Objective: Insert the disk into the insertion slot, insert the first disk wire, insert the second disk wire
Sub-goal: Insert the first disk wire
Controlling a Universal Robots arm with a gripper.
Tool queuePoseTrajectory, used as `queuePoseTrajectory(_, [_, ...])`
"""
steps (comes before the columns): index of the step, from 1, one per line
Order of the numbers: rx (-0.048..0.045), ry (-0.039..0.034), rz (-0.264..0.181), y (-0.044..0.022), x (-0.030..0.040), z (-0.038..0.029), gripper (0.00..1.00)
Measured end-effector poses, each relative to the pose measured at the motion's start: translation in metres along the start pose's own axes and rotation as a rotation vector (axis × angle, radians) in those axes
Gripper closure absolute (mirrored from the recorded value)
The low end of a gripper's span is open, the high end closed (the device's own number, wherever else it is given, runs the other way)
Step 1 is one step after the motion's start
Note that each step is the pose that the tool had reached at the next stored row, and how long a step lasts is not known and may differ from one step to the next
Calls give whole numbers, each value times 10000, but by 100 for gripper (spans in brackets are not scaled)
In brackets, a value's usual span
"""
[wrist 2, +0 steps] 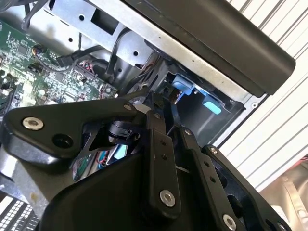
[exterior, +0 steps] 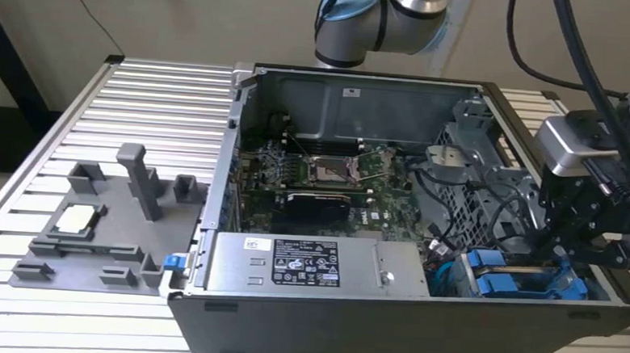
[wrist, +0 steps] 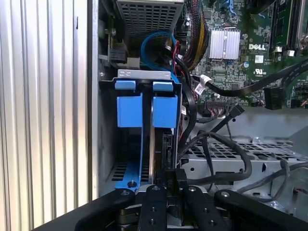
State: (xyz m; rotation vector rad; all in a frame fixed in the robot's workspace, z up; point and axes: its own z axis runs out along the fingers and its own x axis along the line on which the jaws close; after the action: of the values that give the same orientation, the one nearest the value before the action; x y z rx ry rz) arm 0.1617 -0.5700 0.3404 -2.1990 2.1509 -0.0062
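One slatted table [exterior: 136, 94] is topped by an open computer case [exterior: 394, 326] | gripper [wrist: 175, 179] is held at the drive cage [wrist: 144, 73], jaws drawn together | disk [wrist: 165, 111] is seated in the insertion slot [wrist: 158, 144], beside a second blue carrier [wrist: 130, 110]

Blue carrier tabs [wrist: 130, 110], green motherboard [wrist: 226, 77], black pincer [wrist: 172, 180], ribbed silver table [exterior: 158, 87], perhaps grey cage [wrist: 269, 149]

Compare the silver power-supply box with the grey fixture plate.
The power-supply box is silver, labelled, and sits inside the case; the fixture plate is matte grey and lies outside on the slatted table. The box is a plain block; the plate carries upright posts. Both are roughly rectangular.
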Motion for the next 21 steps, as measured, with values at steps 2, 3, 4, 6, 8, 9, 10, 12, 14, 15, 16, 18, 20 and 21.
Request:
queuePoseTrajectory(2, [2, 6, 44, 0, 0, 6, 81])
queuePoseTrajectory(3, [3, 9, 64, 1, 1, 11, 81])
queuePoseTrajectory(4, [3, 11, 80, 1, 1, 18, 81])
queuePoseTrajectory(6, [7, -9, 114, 1, 2, 47, 81])
queuePoseTrajectory(8, [6, -3, 137, 1, 3, 54, 81])
queuePoseTrajectory(9, [6, 3, 146, 1, 3, 54, 81])
queuePoseTrajectory(10, [7, 8, 155, 1, 3, 60, 81])
queuePoseTrajectory(12, [7, 20, 170, 1, 4, 77, 81])
queuePoseTrajectory(14, [8, 10, 172, 1, 5, 84, 81])
queuePoseTrajectory(15, [8, 2, 173, 1, 5, 86, 81])
queuePoseTrajectory(16, [8, -5, 172, 1, 4, 88, 81])
queuePoseTrajectory(18, [8, -11, 173, 1, 3, 88, 81])
queuePoseTrajectory(20, [8, -16, 173, 1, 4, 88, 81])
queuePoseTrajectory(21, [7, -28, 173, 1, 4, 91, 81])
